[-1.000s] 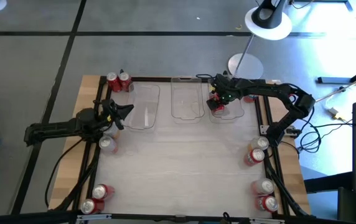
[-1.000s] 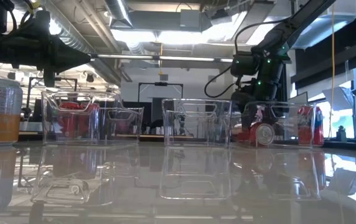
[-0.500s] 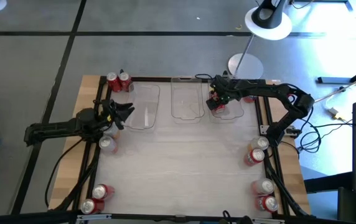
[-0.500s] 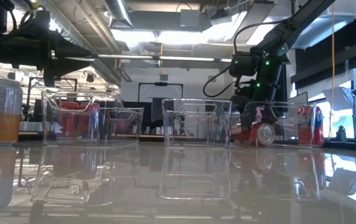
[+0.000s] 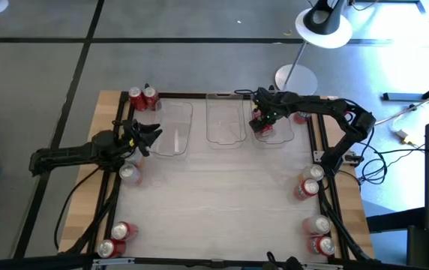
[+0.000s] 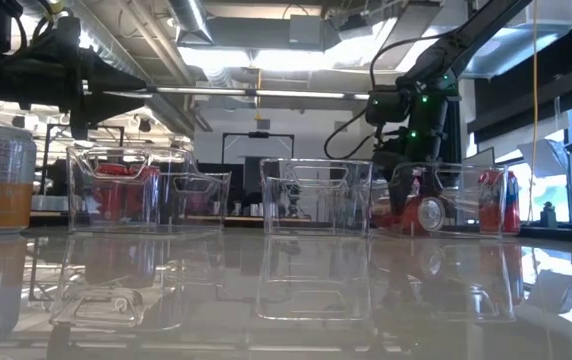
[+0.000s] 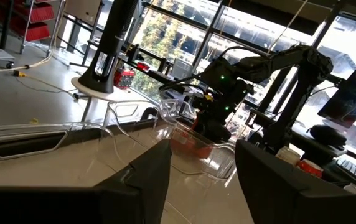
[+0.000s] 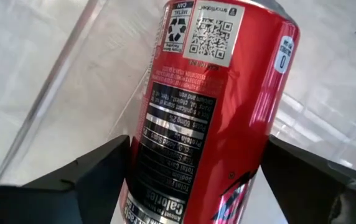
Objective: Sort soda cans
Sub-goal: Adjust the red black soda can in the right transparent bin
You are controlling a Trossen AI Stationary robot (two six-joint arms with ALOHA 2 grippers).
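A red soda can (image 8: 209, 106) lies on its side on the floor of the right clear bin (image 5: 278, 135), its end (image 6: 428, 214) toward the near edge. My right gripper (image 8: 196, 180) points down over it, open, one finger on each side of the can. At the table's left edge my left gripper (image 7: 203, 168) is held level and open, holding nothing; it shows in the high view (image 5: 153, 135) beside the left bin (image 5: 173, 129). Other cans stand along the table's edges.
An empty middle bin (image 5: 226, 120) stands between the two others. Cans stand at the far left (image 5: 143, 97), left edge (image 5: 130, 174), near left (image 5: 117, 238), right edge (image 5: 308, 184), near right (image 5: 319, 238) and beside the right bin (image 5: 299, 118). The table's middle is bare.
My left gripper has opened its fingers while staying where it was. The red can has kept lying on the floor of the right bin.
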